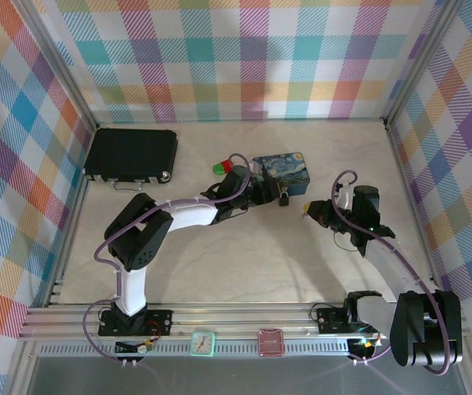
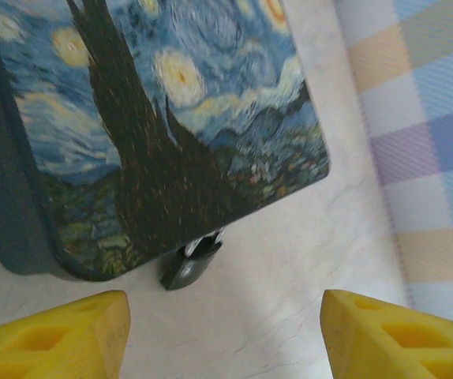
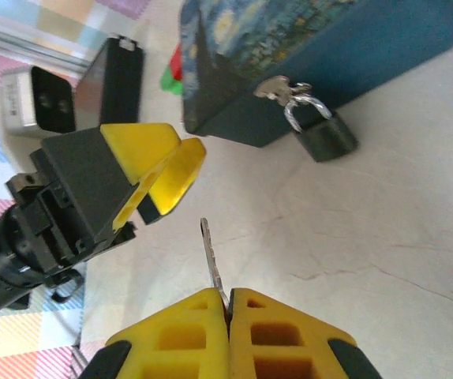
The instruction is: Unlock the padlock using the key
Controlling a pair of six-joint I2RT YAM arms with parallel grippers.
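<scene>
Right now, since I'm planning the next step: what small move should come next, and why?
Probably ease the open left gripper forward around the padlock: it sits unheld at the tin, while the right gripper pinches the key.

Padlock (image 3: 327, 136): dark metal body, smooth, mostly matt. Shackle (image 3: 289, 117): bright polished metal. Key (image 3: 213, 264): thin pale metal, dull sheen. Tin (image 2: 171, 118): painted print on the lid, smooth with soft gloss; sides plain blue, satin. Table (image 1: 244, 263): pale marbled surface, smooth, slight sheen. Right gripper (image 3: 228, 304): 2 yellow matt plastic fingers, faintly grainy, with moulded pockets. Left gripper (image 3: 181, 162): same yellow matt fingers on a black matt plastic housing. Case (image 1: 131, 154): black, ribbed, matt. Walls (image 1: 252, 58): plaid print, flat matt; cloth or paper, cannot tell. Rail (image 1: 244, 317): silvery brushed metal.
</scene>
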